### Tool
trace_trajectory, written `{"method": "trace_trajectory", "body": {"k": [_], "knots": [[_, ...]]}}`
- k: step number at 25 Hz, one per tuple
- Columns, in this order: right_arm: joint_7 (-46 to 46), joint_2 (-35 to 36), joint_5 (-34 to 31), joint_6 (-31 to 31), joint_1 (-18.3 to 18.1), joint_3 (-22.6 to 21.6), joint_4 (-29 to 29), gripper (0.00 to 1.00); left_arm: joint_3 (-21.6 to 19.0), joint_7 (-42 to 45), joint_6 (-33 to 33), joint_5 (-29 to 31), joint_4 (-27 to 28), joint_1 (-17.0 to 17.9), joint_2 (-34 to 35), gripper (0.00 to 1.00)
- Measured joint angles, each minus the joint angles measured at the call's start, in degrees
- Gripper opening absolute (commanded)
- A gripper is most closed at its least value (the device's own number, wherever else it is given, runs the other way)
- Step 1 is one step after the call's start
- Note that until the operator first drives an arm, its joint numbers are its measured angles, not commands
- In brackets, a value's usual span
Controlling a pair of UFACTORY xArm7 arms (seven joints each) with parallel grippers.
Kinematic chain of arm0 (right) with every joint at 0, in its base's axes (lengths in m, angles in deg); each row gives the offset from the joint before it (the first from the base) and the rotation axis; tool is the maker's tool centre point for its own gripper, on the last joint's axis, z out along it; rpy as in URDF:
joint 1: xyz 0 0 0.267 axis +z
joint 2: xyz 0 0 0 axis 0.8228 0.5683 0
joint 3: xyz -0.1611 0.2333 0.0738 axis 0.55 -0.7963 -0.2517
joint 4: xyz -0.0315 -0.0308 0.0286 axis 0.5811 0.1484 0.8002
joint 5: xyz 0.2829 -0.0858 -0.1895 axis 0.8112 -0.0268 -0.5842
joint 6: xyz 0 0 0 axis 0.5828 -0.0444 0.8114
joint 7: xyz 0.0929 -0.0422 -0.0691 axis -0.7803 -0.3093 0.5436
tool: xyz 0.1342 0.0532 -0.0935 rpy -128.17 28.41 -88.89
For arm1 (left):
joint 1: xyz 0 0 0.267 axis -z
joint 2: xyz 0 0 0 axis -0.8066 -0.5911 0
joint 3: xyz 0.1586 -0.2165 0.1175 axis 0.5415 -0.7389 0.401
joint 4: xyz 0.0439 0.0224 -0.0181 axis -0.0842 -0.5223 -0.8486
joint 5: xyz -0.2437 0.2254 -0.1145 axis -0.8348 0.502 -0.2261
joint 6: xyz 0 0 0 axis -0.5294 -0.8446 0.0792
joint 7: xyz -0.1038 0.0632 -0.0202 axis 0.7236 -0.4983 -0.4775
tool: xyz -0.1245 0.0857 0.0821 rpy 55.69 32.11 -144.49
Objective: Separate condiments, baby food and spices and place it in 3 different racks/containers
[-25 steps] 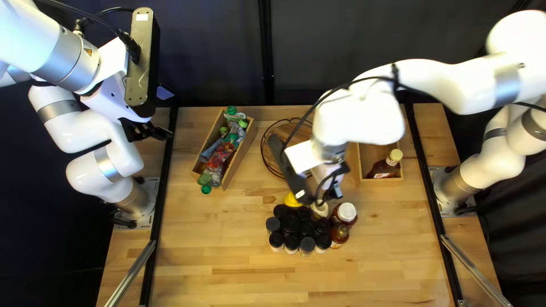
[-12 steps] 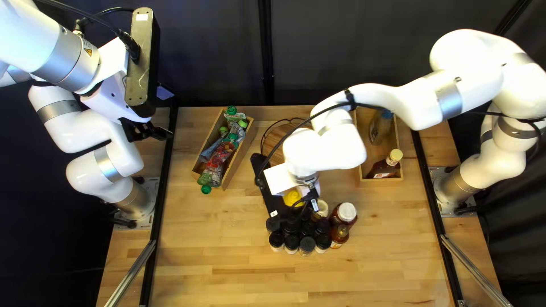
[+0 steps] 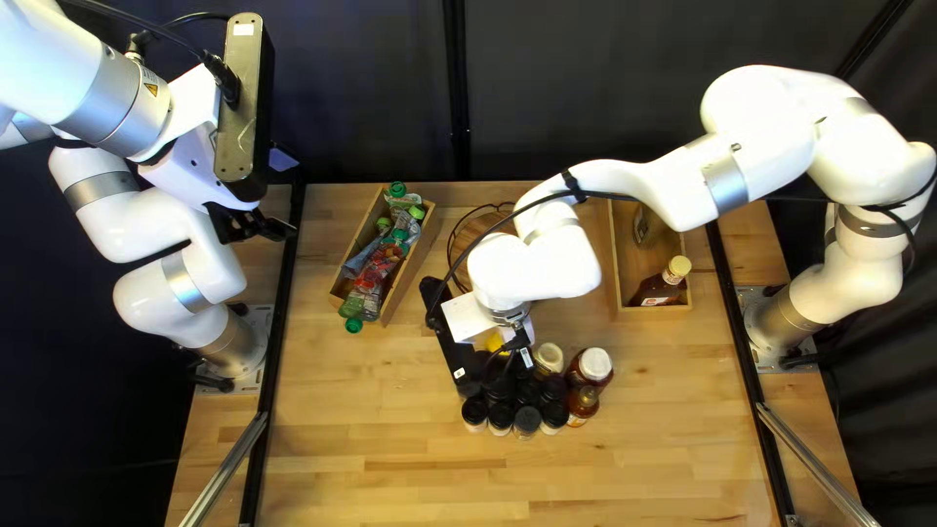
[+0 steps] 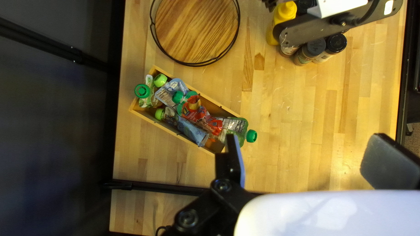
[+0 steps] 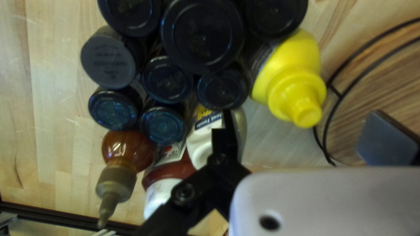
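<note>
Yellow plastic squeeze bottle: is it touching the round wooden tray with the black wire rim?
Apart: the left wrist view shows bare tabletop between yellow bottle and tray.

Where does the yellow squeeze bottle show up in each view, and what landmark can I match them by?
Top left view: the yellow squeeze bottle is near the center, partly hidden under the right arm.
Left wrist view: beside the dark-lidded jars, partly behind the right arm.
Right wrist view: between the jars and the round wooden board.
Shared landmark: that board, ringed with black wire.
</note>
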Motion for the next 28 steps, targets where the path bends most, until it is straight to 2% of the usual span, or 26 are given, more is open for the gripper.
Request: {"method": "trace_trajectory", "body": {"k": [1, 2, 3, 4, 10, 17, 24, 28], "knots": [[0.32, -0.49, 0.05, -0.23, -0.09, 0.01, -0.23, 0.94, 0.0, 0.0, 0.0, 0.0, 0.0, 0.0, 0.0, 1.0], [0.63, -0.92, 0.08, -0.36, -0.16, 0.02, -0.49, 0.83, 0.0, 0.0, 0.0, 0.0, 0.0, 0.0, 0.0, 1.0], [0.86, -1.24, 0.1, -0.42, -0.2, 0.03, -0.72, 0.23, 0.0, 0.0, 0.0, 0.0, 0.0, 0.0, 0.0, 1.0], [1.07, -1.5, 0.11, -0.43, -0.24, 0.04, -0.92, 0.01, 0.0, 0.0, 0.0, 0.0, 0.0, 0.0, 0.0, 1.0], [1.14, -1.05, 0.06, 0.3, -0.27, 0.07, -1.06, 0.0, 0.0, 0.0, 0.0, 0.0, 0.0, 0.0, 0.0, 1.0], [1.27, 3.85, 1.69, 2.4, -1.47, -0.41, 0.58, 0.0, 0.0, 0.0, 0.0, 0.0, 0.0, 0.0, 0.0, 1.0], [3.15, 16.13, 6.38, 6.89, -4.7, -0.5, 5.04, 0.0, 0.0, 0.0, 0.0, 0.0, 0.0, 0.0, 0.0, 1.0], [5.61, 25.68, 10.0, 9.25, -7.3, 1.14, 9.49, 0.0, 0.0, 0.0, 0.0, 0.0, 0.0, 0.0, 0.0, 1.0]]}}
